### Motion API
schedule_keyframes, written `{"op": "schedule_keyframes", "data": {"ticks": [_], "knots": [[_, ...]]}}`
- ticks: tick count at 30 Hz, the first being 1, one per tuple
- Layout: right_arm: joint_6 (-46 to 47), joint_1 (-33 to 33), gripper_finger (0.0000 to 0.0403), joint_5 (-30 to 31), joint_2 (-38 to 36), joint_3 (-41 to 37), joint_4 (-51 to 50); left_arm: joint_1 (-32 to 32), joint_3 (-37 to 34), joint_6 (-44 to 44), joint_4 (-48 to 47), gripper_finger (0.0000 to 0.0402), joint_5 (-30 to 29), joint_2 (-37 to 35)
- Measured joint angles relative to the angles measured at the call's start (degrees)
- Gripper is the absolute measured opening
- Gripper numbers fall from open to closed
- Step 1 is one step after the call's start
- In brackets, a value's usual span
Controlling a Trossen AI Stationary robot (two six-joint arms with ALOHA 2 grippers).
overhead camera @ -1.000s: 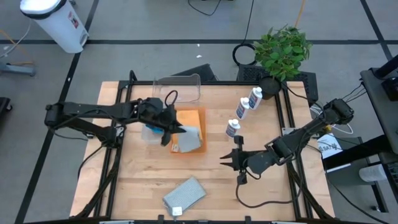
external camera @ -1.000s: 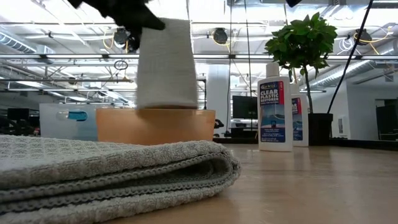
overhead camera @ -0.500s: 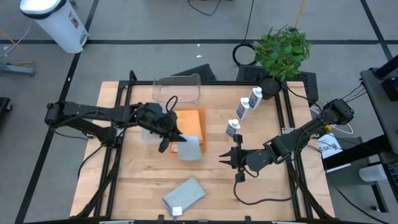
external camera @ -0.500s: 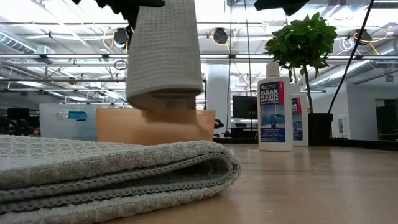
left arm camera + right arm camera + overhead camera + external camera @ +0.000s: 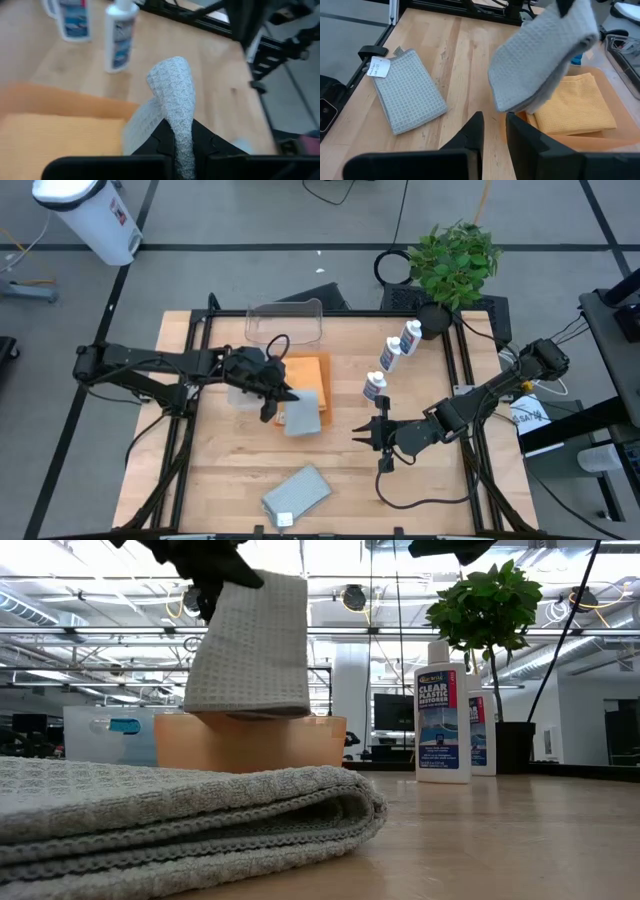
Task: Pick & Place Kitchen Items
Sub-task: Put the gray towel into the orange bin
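Left gripper [image 5: 268, 387]: over the middle of the table, clamped on the top fold of a grey cloth [image 5: 303, 416]; in the left wrist view the fabric is pinched between the two dark fingers [image 5: 161, 145].
Held cloth: hangs clear of the table, its lower edge just above the orange cloth [image 5: 308, 373]; in the low view it dangles in front of the orange bin.
Orange cloth: folded in an orange bin on the table [image 5: 230, 460], partly under the hanging cloth, just in front of the clear tub [image 5: 285, 323].
Second grey cloth [image 5: 296, 492]: folded, lying near the table's front edge, a white tag at one corner; well apart from both grippers.
Bottles [image 5: 388, 358]: three white, blue-labelled, upright in a slanting row right of the orange cloth, running toward the plant [image 5: 455, 260] at the far right corner.
Blue item [image 5: 245, 388]: a bit of light blue shows under the left arm beside the orange cloth; what it is I cannot tell.
Right gripper [image 5: 364, 434]: well above the table, right of centre, below the bottles, pointing toward the hanging cloth; fingers nearly together, nothing between them.
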Motion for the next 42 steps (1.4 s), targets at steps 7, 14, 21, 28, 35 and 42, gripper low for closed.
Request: {"op": "schedule_keyframes", "data": {"ticks": [7,14,21,28,35,42], "knots": [[-0.1,0.0,0.005,0.0,0.0,0.0,0.0,3.3,0.0,6.1,-0.3,0.0014,-2.4,1.2],[-0.2,0.0,0.005,0.0,0.0,0.0,0.0,6.4,0.0,13.8,-0.5,0.0023,-4.4,4.7],[-0.2,0.0,0.005,0.0,0.0,0.0,0.0,9.5,0.0,17.2,-0.4,0.0014,-6.7,6.1],[-0.2,0.0,0.005,0.0,0.0,0.0,0.0,12.0,0.0,21.3,-0.5,0.0027,-8.8,6.3],[-0.2,0.0,0.005,0.0,0.0,0.0,0.0,13.6,-1.4,22.1,2.0,0.0016,-8.6,7.7],[-0.2,0.0,0.005,0.0,0.0,0.0,0.0,14.5,-2.9,22.0,0.8,0.0034,-8.7,10.6]]}}
